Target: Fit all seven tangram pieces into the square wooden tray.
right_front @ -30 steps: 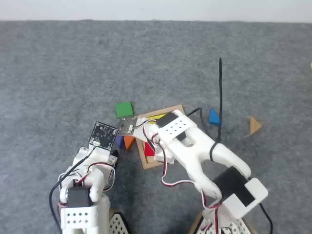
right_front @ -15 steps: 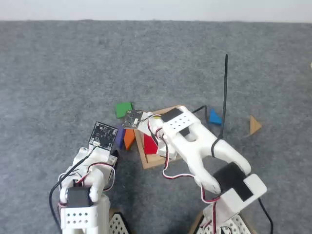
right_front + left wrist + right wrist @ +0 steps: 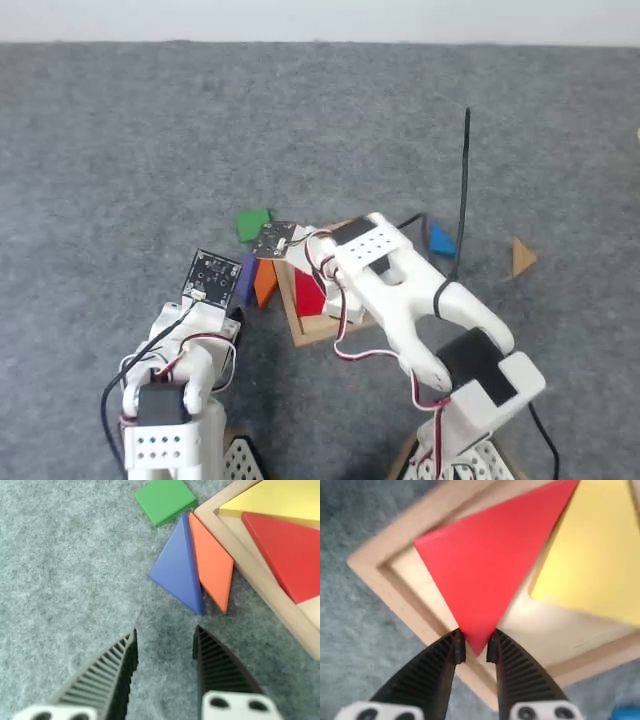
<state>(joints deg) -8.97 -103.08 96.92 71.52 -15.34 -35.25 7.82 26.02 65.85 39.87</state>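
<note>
right jaws nip red triangle (image 3: 485,575) corner (left jaws parted)

L arm (image 3: 165,400), R arm (image 3: 415,310): white plastic, black servo blocks, red/black/white cables (image 3: 338,345). Fingers (image 3: 117,675) black, ribbed. Perforated white plate (image 3: 365,245) over tray (image 3: 312,336); black cam board (image 3: 212,277) beside it.

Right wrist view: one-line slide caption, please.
Right tool pinching a corner of the red triangle over the wooden tray, beside the yellow piece.
</note>
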